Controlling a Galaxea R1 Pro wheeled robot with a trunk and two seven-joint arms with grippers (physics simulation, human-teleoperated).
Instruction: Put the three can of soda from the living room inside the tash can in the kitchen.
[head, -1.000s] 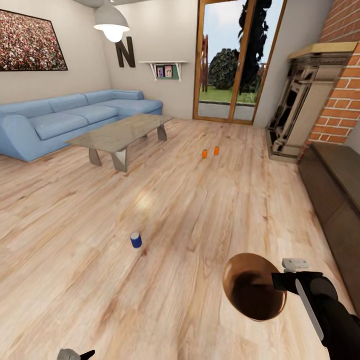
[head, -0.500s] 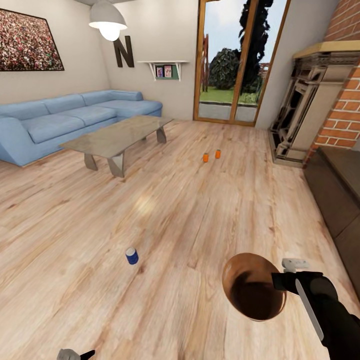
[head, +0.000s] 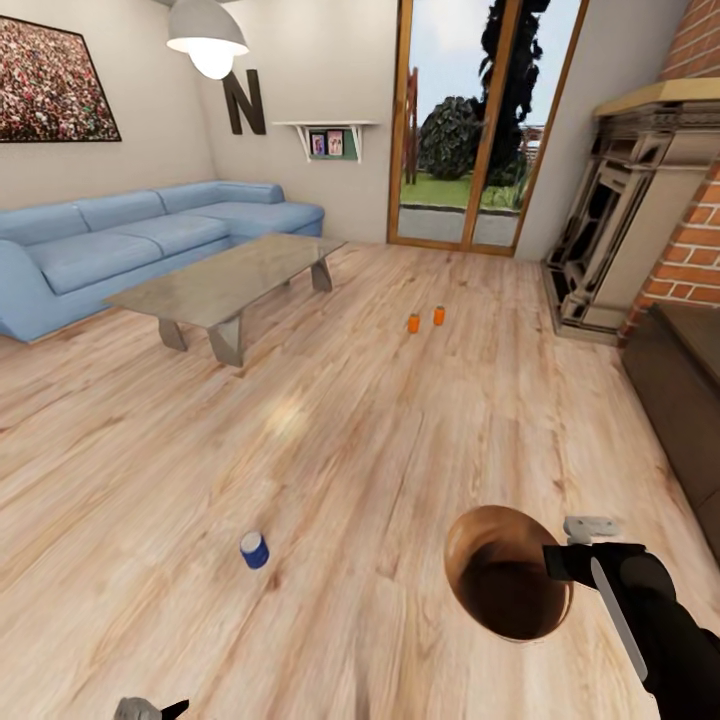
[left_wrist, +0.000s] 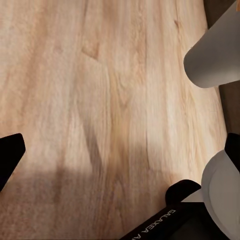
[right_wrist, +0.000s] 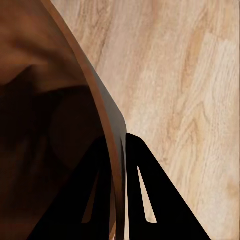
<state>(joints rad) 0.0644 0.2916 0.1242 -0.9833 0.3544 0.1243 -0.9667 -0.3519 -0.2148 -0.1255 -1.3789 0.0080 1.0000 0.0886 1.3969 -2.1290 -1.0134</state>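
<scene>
Two orange soda cans (head: 413, 322) are seen standing side by side on the wood floor (head: 400, 430), at about twelve o'clock from the robot and well ahead, toward the glass doors (head: 470, 120). A third orange can cannot be found; a blue can (head: 254, 549) lies nearer, at about ten o'clock.

The brown bin (head: 505, 572) is carried at about two o'clock, low in the head view, with its open mouth turned toward the camera. Its rim is pinched by the right gripper (right_wrist: 122, 187): in the right wrist view one finger is seen inside the wall and one outside. The left gripper (head: 150, 709) is glimpsed at the lower edge of the head view; how wide its fingers stand cannot be told.

Over the last second the sofa (head: 130, 245) and low table (head: 215, 280) have slid leftward and the blue can downward in the picture, while the bin has kept its place. This is read as the robot rolling forward with the bin, so the distance to the orange cans is judged to be closing.
</scene>
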